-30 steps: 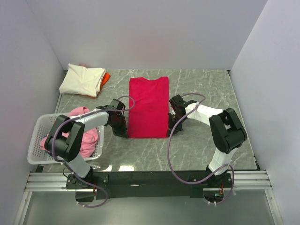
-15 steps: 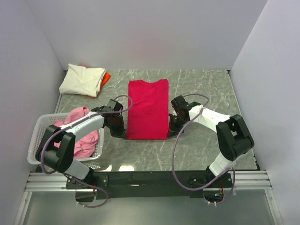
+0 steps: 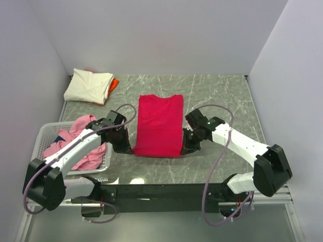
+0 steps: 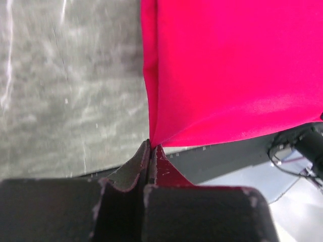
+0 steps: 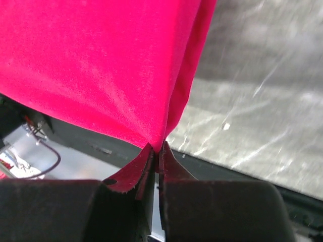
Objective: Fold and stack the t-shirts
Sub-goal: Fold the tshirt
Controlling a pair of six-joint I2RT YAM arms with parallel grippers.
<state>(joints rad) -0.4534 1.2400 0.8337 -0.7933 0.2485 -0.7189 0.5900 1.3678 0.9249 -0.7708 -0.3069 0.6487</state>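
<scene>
The crimson red t-shirt (image 3: pixel 159 125) lies as a long folded strip on the table's middle. My left gripper (image 3: pixel 125 148) is shut on its near left corner, seen pinched in the left wrist view (image 4: pixel 150 145). My right gripper (image 3: pixel 185 148) is shut on its near right corner, seen in the right wrist view (image 5: pixel 159 147). Both near corners are lifted off the table. The red cloth fills part of both wrist views (image 4: pixel 237 65) (image 5: pixel 101 60). A folded cream-white t-shirt (image 3: pixel 88 85) lies on an orange one (image 3: pixel 114 83) at the back left. Light pink t-shirts (image 3: pixel 83 146) sit in the basket.
A white lattice basket (image 3: pixel 38 151) stands at the near left beside my left arm. White walls close the back and both sides. The grey marble table (image 3: pixel 222 101) ends at a black rail (image 3: pixel 166 191) at the near edge.
Both grippers have moved toward the near edge, pulling the red t-shirt's near end with them. The shirt's far end has slid nearer too.
</scene>
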